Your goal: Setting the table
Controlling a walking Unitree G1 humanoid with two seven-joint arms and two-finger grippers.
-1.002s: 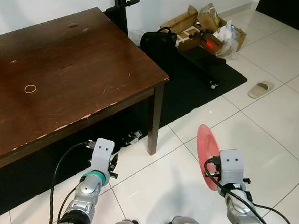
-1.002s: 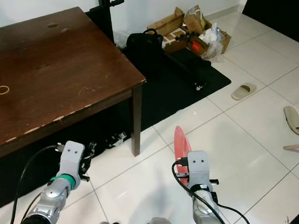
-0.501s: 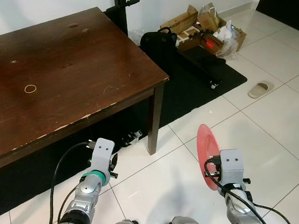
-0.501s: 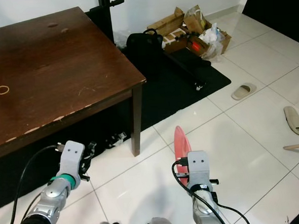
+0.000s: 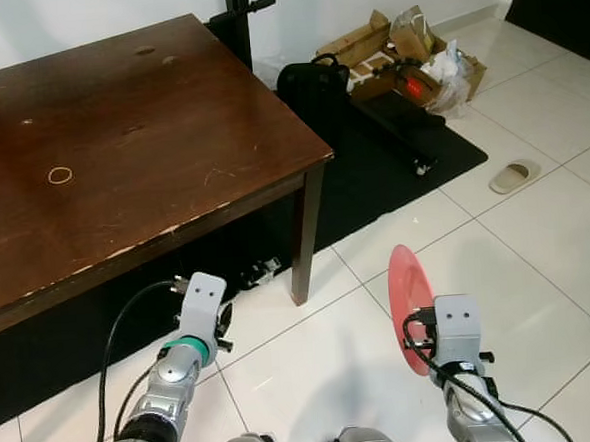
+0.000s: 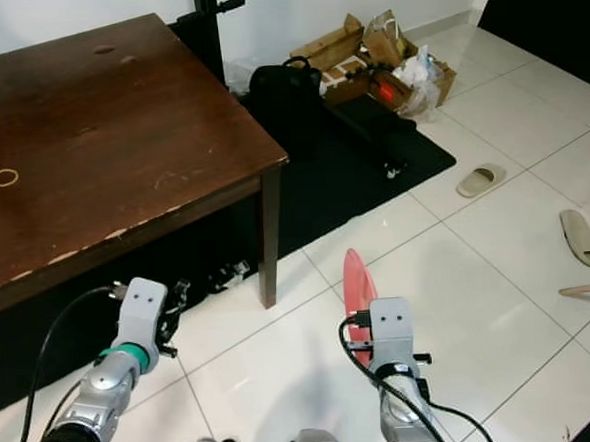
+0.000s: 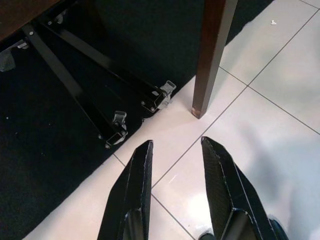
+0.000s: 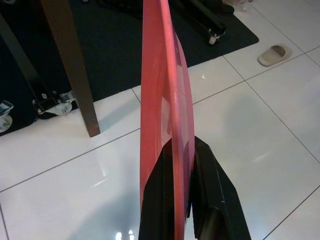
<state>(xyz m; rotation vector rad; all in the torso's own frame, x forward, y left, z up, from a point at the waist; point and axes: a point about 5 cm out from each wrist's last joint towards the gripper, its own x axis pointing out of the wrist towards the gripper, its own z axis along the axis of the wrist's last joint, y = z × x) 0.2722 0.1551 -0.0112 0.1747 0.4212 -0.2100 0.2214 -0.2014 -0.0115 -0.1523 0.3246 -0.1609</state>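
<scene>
**Right wrist view: a plate held by its edge, low beside the counter**

Right wrist view showed the right gripper (image 8: 179, 175) with its jaws clamped on the rim of the pink plate (image 8: 162, 90), which stood upright on its edge, thin side toward the camera. In the left eye view the plate (image 5: 404, 292) was low over the white tiled floor (image 5: 538, 266), near the corner leg (image 5: 306, 235) of the dark wooden counter (image 5: 120, 142) but apart from it, and below the level of the top.

The grip covered only a small part of the rim, so most of the plate stood free above the fingers. My judgement was that the plate could turn or slip in the jaws when the arm lifts and tilts it flat, and a fall on hard tile would probably break it.

A second risk was the counter itself. The plate must rise above the edge before it goes inward; if the arm moves sideways too early, the rim could strike the edge or the leg and be knocked out of the grip.

The left gripper (image 7: 177, 190) hung in front of the counter with its jaws apart and empty, so it gave the plate no support. A black mat (image 5: 391, 145) and a slipper (image 5: 514, 176) lay on the floor to the right.
</scene>
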